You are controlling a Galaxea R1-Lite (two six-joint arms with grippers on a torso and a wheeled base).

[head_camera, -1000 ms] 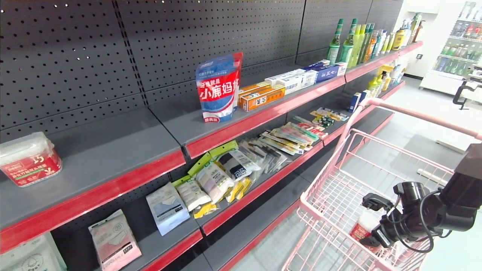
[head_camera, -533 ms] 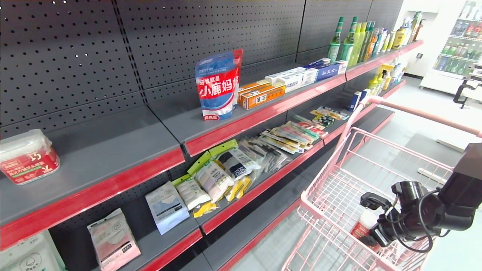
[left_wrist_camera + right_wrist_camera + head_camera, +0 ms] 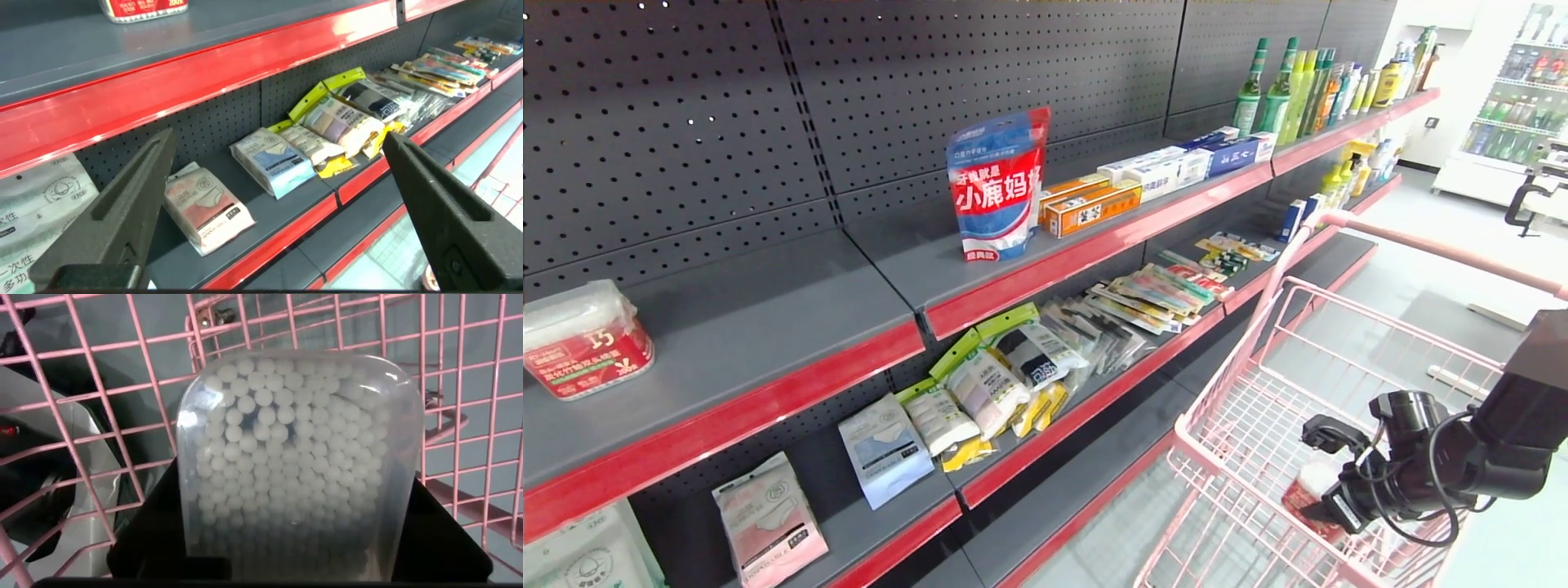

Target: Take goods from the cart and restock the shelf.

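R gripper (image 3: 1327, 478) is sunk low in the pink cart (image 3: 1437, 251), w/ its fingers set on either side of the clear swab tub (image 3: 298, 457). The tub is seen wedged btwn the two dark fingers and appears clamped, but it's not yet raised out of the basket.

Judgement: the step in hand is the pick. It's best done as a straight vertical lift until the tub's base is above the cart rim, so no wire bars are snagged. Tub walls look thin and slick, so the squeeze should be moderate: enough to stop slip, not enough to buckle the plastic. The tub should be carried upright on the swing to the shelf.

L gripper (image 3: 278, 139) is spread wide w/ nothing in it, facing the lower shelf's packets (image 3: 274, 163). It's best left out of the path.

Further off, bare grey room is seen on the top shelf (image 3: 768, 310) beside a matching tub (image 3: 584, 339). That's a likely drop spot, well short of the blue-red pouch (image 3: 996, 188).
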